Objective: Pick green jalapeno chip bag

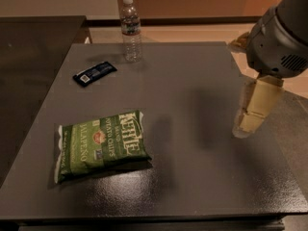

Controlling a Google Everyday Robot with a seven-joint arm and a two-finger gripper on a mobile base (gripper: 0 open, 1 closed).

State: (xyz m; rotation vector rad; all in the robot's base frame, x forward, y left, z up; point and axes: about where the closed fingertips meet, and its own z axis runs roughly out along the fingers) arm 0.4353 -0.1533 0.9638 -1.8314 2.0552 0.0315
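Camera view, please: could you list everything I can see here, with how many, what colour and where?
chip bag: one, green, lying flat on the table's front left
snack packet: one, dark blue, lying flat at the table's back left
water bottle: one, clear, upright at the table's back edge
table: one, grey, centre of view
counter: one, dark, left of the table
arm: one, grey, upper right
end effector: one, beige, by the table's right edge, apart from the chip bag
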